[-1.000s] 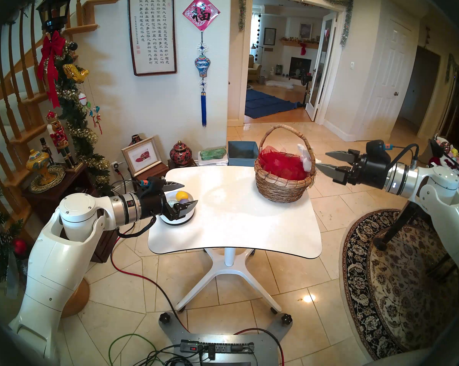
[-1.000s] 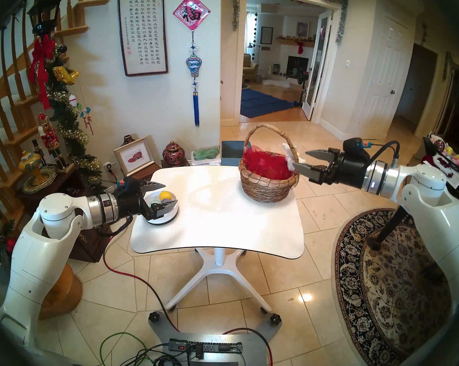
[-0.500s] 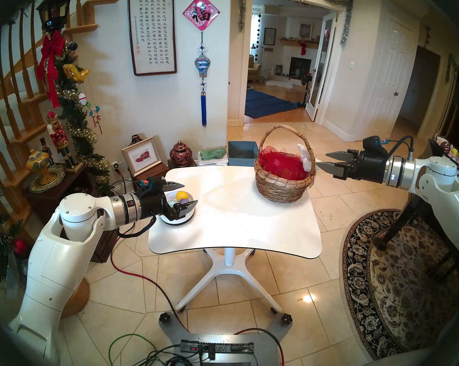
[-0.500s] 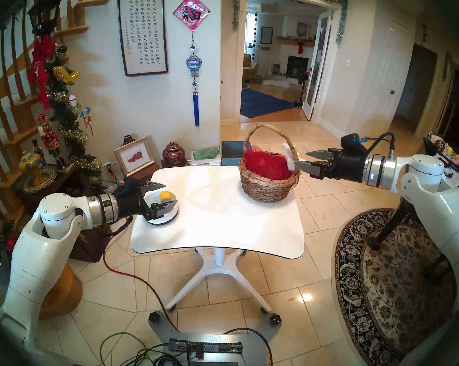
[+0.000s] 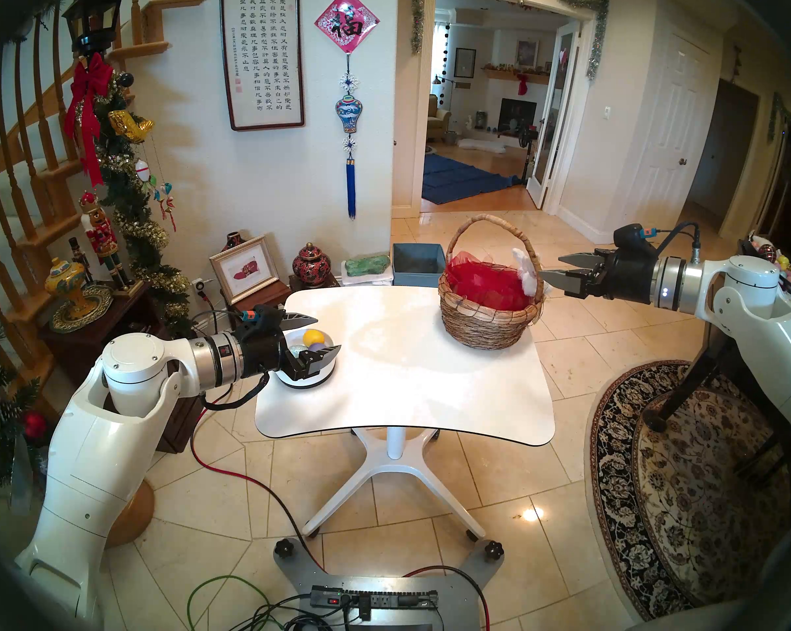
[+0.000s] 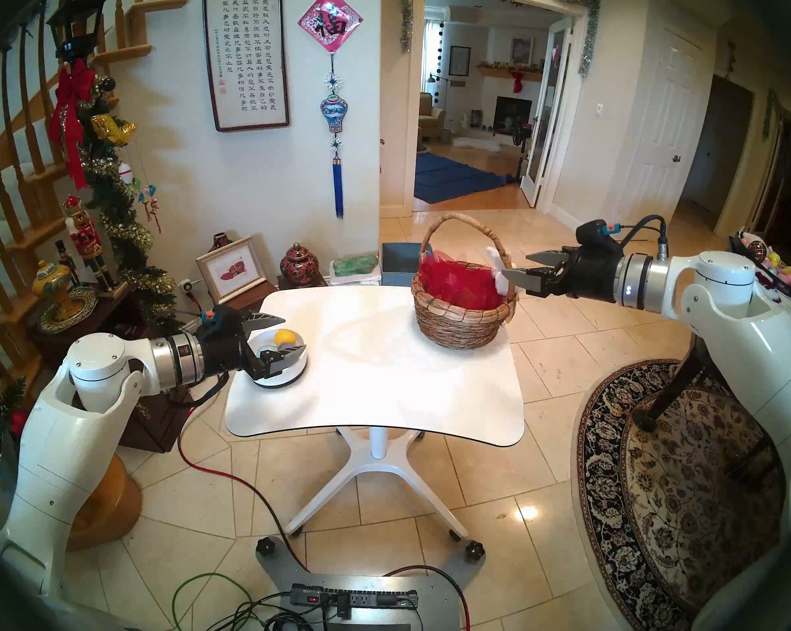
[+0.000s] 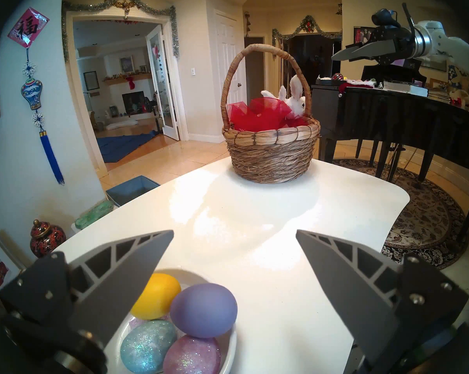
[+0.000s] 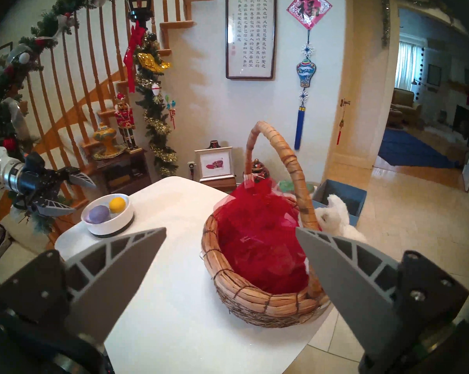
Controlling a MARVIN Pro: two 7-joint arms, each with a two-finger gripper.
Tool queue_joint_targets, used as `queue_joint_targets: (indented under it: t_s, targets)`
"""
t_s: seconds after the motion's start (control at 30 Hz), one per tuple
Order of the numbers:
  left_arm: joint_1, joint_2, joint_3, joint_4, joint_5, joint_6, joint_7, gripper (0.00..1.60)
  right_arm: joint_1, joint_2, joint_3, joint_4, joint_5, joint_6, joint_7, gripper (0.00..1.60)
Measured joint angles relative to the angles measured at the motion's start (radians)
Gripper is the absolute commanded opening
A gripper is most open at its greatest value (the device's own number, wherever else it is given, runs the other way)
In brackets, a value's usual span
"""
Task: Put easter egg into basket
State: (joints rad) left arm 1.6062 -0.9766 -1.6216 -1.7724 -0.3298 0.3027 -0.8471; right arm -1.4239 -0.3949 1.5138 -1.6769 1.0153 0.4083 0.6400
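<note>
round woven wicker basket [image 5: 491, 307] w/ tall arched handle, red mesh lining and small white plush bunny [image 5: 527, 272] on its right rim stands on the far right part of the white rounded table [image 5: 407, 388]. shallow white bowl [image 7: 229, 346] sits at the middle of the table's left edge, well apart from the basket, holding four eggs: yellow egg [image 7: 157, 296], matte purple egg [image 7: 204, 310], glittery blue egg [image 7: 147, 347], glittery pink egg [image 7: 191, 354], all touching one another. left gripper [image 5: 323, 334] hovers over the bowl, fingers spread wide, nothing between them, one finger each side of the eggs. right gripper [image 5: 555, 270] hangs just right of the basket beside the bunny, fingers apart and empty, lower tip close to the handle's base; contact can't be told. grey-blue square bin [image 5: 418, 263] sits on the floor past the table's far edge, left of the basket.
</note>
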Motion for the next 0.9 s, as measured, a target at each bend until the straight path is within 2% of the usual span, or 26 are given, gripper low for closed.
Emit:
queue_joint_targets:
  t_s: [0.37, 0.73, 0.9]
  targets:
    - [0.000, 0.000, 0.000, 0.000, 0.000, 0.000, 0.000, 1.60, 0.107, -0.061, -0.073, 0.038, -0.085, 0.047, -0.063, 1.60]
    - [0.000, 0.000, 0.000, 0.000, 0.000, 0.000, 0.000, 1.60, 0.199, -0.127, -0.112, 0.088, -0.153, 0.089, -0.064, 1.60]
    - [0.000, 0.000, 0.000, 0.000, 0.000, 0.000, 0.000, 1.60, 0.246, -0.161, -0.137, 0.116, -0.185, 0.113, -0.038, 1.60]
